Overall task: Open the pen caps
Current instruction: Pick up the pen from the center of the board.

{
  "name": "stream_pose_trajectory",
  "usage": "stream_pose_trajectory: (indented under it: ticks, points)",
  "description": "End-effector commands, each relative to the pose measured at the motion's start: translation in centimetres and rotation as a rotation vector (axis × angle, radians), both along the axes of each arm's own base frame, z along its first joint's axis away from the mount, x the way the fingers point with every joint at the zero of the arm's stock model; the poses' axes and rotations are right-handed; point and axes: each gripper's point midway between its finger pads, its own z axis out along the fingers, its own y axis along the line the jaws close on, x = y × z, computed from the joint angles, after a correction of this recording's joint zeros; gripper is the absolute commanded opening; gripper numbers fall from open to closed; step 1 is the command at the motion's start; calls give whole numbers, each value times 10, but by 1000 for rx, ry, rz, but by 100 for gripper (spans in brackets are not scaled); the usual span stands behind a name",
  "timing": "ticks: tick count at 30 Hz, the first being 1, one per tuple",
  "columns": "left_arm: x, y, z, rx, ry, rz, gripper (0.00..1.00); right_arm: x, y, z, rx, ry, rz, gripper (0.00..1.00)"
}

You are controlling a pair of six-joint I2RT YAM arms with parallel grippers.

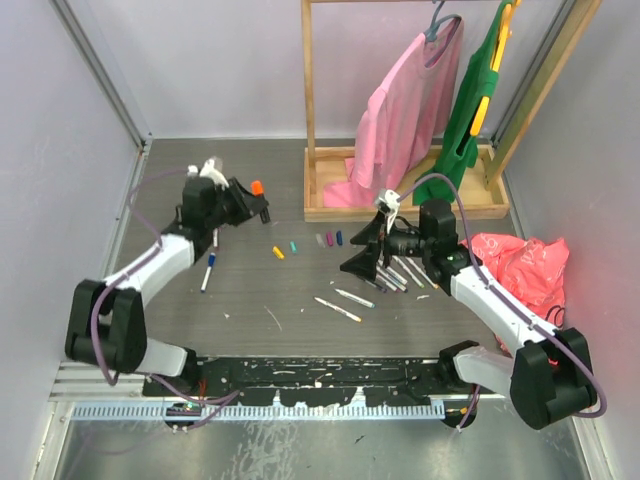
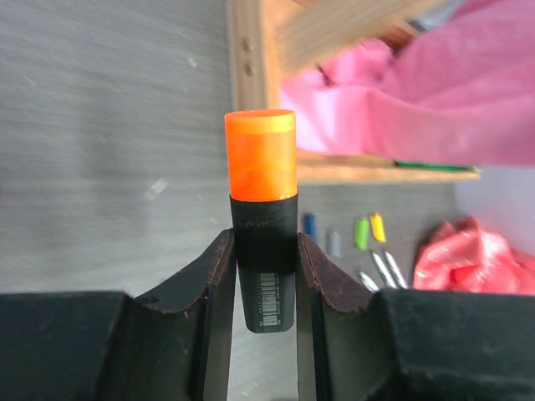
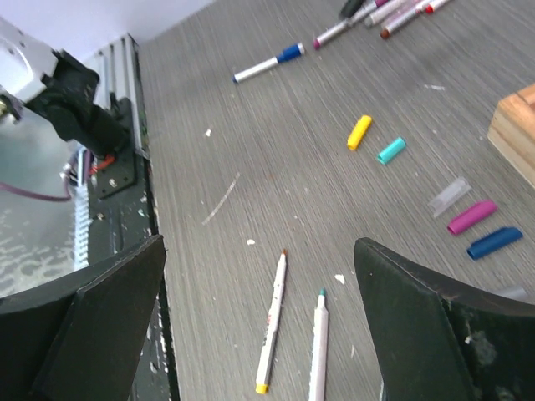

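Left jaws are pinched on the black body of the marker, upper left of the top view. Its orange cap pokes clear above them, still seated. Right jaws are spread wide and hold nothing, hanging over the worktop right of centre in the top view, above two bare pens. Loose caps lie in a row just beyond.

So we read this step as a hand-over from left to right. We bring the marker across to the right jaws, square them to the marker's axis, and close only on the black body, never on the orange cap. Then we draw straight along the barrel, no sideways twist, as the left pinch lets go. One risk we see: that pinch sits low, by the barcode, so a hard tug could slide the marker out. The pen pile lies by the right arm.
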Motion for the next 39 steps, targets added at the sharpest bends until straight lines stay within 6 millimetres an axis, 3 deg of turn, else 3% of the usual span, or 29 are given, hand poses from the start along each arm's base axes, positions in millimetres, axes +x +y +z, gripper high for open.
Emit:
stream_pose_trajectory:
  ticks: [1,6,12,28,39]
  points:
    - [-45,-49,57,-308,-239,-70,0,-1,10,53,179,-109,44,100]
    - [-105,-84,76,-382,-352,-38,0,0,12,50,208,-103,35,99]
    - [-136,-103,76,-428,-366,73,0,10,14,33,124,-103,-2,96]
    - [-158,-146,59,-392,-281,206,0,9,39,-1,13,-26,18,89]
    - [-164,-170,46,-367,-259,213,0,11,44,1,17,4,-2,62]
